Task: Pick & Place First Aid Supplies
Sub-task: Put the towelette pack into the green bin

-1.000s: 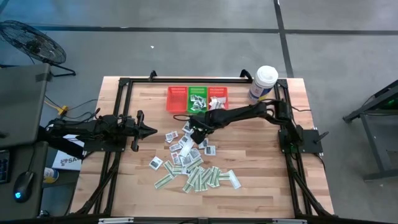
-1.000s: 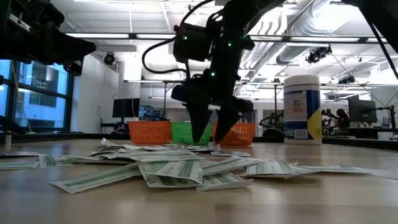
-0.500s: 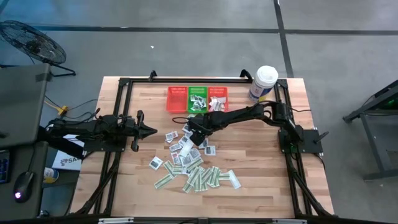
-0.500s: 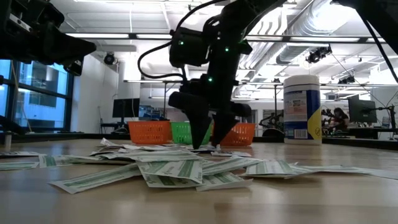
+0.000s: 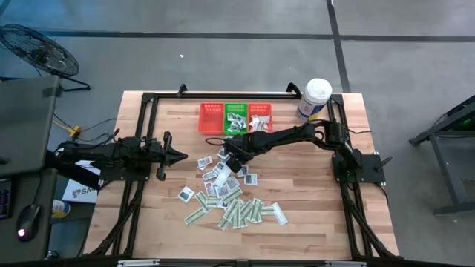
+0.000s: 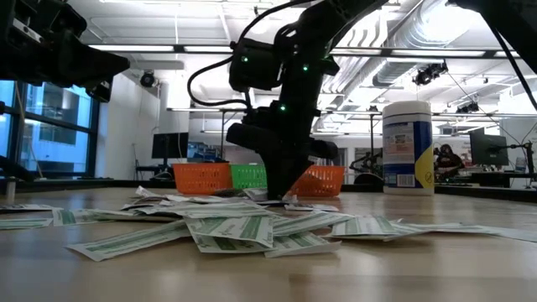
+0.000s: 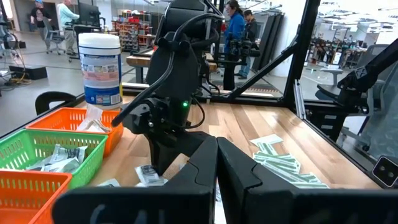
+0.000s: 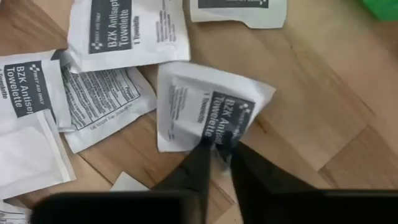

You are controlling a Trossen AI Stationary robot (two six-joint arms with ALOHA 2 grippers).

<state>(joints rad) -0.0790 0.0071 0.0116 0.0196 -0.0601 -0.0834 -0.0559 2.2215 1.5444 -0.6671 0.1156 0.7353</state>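
packet pinched at the top of the pile

right gripper (image 5: 229,159) sat low at the centre of the high view, at the upper edge of the scattered packets (image 5: 226,194), its arm reaching in from the right of the frame. in the right wrist view its two dark fingers (image 8: 200,163) had closed almost together on the lower edge of one white towelette packet (image 8: 202,109), grasping it; the packet was lifted and creased at that edge, the rest of it lying on the wood. other white packets lay just beside it, toward the upper left of that frame, some overlapping. in the low view the fingers came down nearly together onto the packets at mid-frame, in front of the baskets.

the rest of the packets spread from the centre of the high view down toward the lower middle, white squares higher up and green-and-white strips lower. three baskets (image 5: 235,117) stood in a row above the pile, red, green, red; the green one and the right red one held packets. a white tub (image 5: 314,99) stood at the upper right of the table (image 5: 312,215).

left gripper (image 5: 180,155) hung left of the pile, clear of it, fingers clenched on nothing, pointing toward the centre.

people stood in the room behind, at the top of the left wrist view.
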